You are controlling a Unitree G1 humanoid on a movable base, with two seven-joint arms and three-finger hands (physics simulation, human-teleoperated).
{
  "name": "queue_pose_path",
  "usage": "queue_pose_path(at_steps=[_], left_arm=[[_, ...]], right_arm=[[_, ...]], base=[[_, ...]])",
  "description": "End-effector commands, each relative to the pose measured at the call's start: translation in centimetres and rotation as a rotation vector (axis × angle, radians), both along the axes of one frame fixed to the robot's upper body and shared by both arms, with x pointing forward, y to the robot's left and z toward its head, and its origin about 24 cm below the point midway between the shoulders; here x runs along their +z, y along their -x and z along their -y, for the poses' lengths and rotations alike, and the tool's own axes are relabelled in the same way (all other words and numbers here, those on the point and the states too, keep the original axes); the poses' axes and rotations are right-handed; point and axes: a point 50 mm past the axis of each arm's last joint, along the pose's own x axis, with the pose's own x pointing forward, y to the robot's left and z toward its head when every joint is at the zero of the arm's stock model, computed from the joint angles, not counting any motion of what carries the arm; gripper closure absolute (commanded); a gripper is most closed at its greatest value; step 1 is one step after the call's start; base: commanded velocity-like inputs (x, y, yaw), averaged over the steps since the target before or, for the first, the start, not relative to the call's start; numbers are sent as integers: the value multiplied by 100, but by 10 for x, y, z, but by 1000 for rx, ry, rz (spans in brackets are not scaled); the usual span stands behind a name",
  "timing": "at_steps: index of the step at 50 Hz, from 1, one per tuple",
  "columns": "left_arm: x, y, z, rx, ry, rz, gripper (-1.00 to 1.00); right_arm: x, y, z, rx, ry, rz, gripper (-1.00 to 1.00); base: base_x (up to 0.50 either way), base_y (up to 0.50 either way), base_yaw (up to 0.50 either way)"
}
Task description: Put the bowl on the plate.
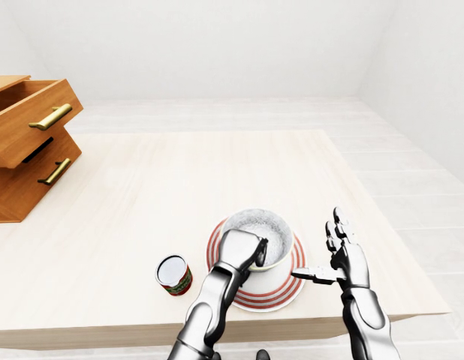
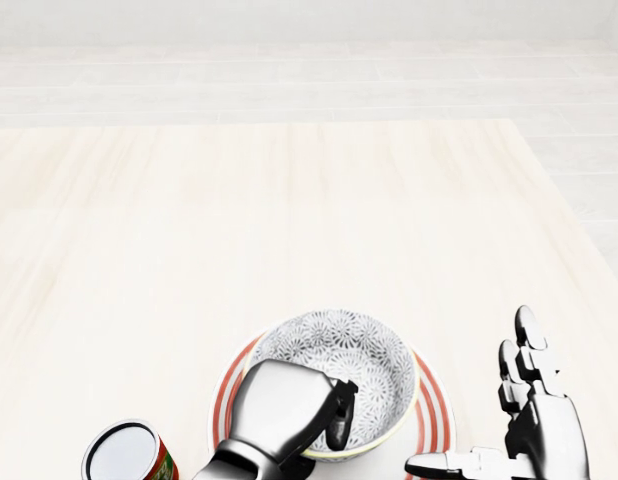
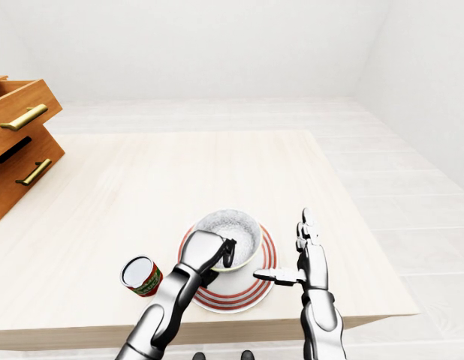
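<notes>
With my left hand (image 2: 284, 405) I'm clamping fingers over the rim of the bowl (image 2: 361, 355) to steady it onto the plate (image 2: 436, 410) at the head view's bottom edge of the table (image 2: 189, 250) (right hand (image 2: 539, 440) is hovering beside, fingers spread).

A white ceramic bowl (image 2: 367, 358), grey floral print inside and rimmed pale yellow-green, stands upright on a round white plate (image 2: 436, 408) ringed with red stripes, near the pale desk's (image 2: 289, 220) bottom edge in the head view. Fingers (image 2: 341, 418) of the left hand (image 2: 279, 405) clasp its rim.

In the head view, bowl (image 2: 364, 365) over plate (image 2: 435, 408), can (image 2: 124, 452) at its left
</notes>
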Motion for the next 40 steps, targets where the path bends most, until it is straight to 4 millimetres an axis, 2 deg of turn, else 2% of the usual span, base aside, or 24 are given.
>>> queue_pose_path(at_steps=[1, 9, 16, 25, 40], left_arm=[[0, 2, -1, 4, 11, 4, 65], [2, 3, -1, 5, 18, -2, 47], [1, 4, 0, 5, 27, -12, 24], [3, 4, 0, 4, 24, -12, 12], [2, 7, 0, 7, 19, -23, 5]], right_arm=[[-1, 0, -1, 1, 2, -2, -100], [1, -1, -1, 1, 5, -1, -100], [3, -2, -1, 1, 4, 4, -100], [5, -3, -1, 0, 6, 5, -100], [3, -2, -1, 1, 4, 5, -100]], base=[[0, 0, 0], [0, 0, 0], [0, 0, 0], [0, 0, 0], [0, 0, 0]])
